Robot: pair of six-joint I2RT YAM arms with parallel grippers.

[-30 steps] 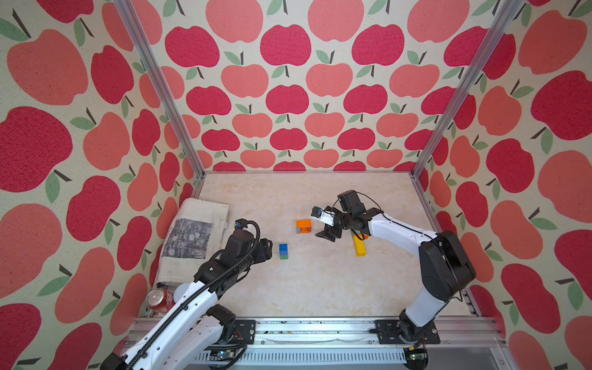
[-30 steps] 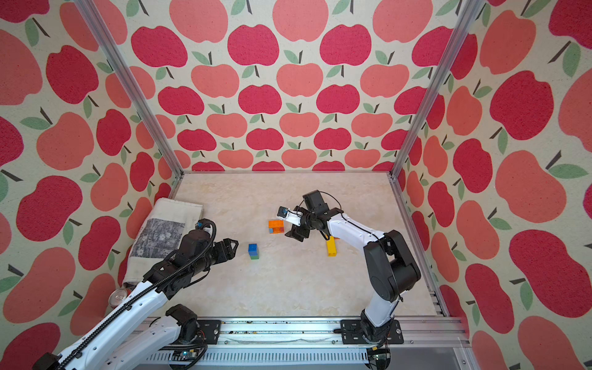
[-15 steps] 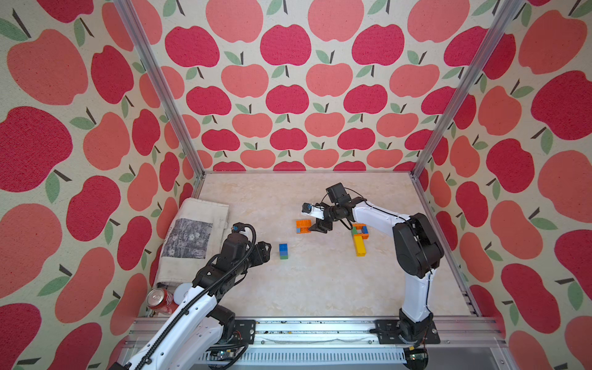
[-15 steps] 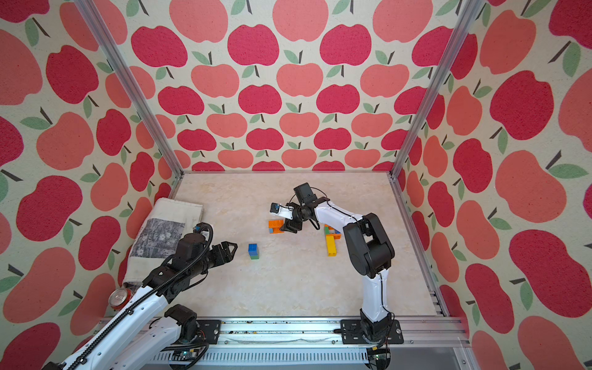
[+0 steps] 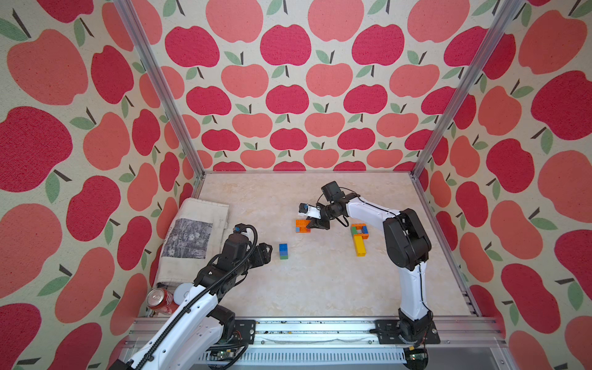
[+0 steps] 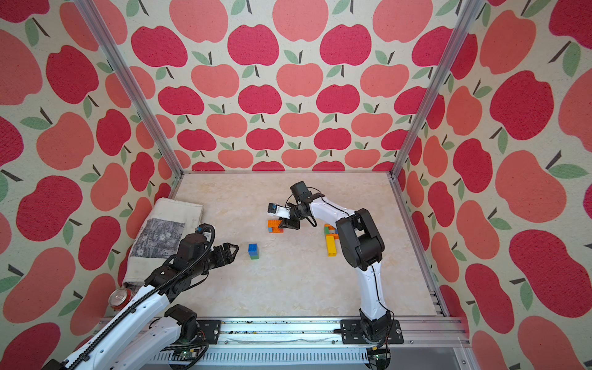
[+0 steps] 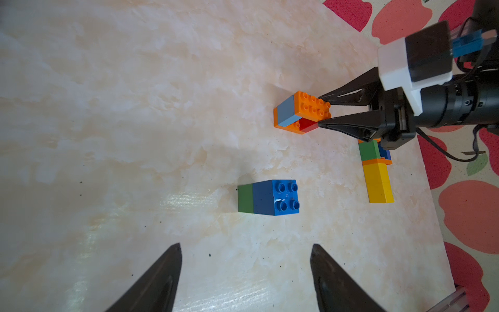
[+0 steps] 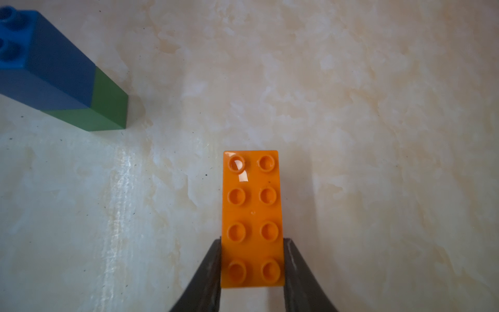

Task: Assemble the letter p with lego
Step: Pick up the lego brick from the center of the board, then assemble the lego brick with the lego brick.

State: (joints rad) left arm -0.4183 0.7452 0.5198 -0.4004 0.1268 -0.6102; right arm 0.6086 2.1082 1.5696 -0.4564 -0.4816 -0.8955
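Straddling one end of the orange brick (image 8: 252,205), right pincer (image 8: 253,243) grips it.

bright, even light up top; wrist views soft up close

both top views are bright and evenly lit, with saturated colours and only short, soft shadows on the pale table (image 5: 320,288). the walls (image 5: 288,96) bow outward toward the corners, a wide-lens stretch. in the left wrist view a white sheen streaks the table beside the blue and green stack (image 7: 267,197), and the fingers (image 7: 162,283) of the left gripper (image 7: 245,244) are dark and blurred. in the right wrist view a small glare spot sits on the orange plate (image 8: 252,216). the fingertips (image 8: 210,270) of the right gripper (image 8: 253,240) are out of focus, and the frame corners look dimmer, perhaps vignetting.
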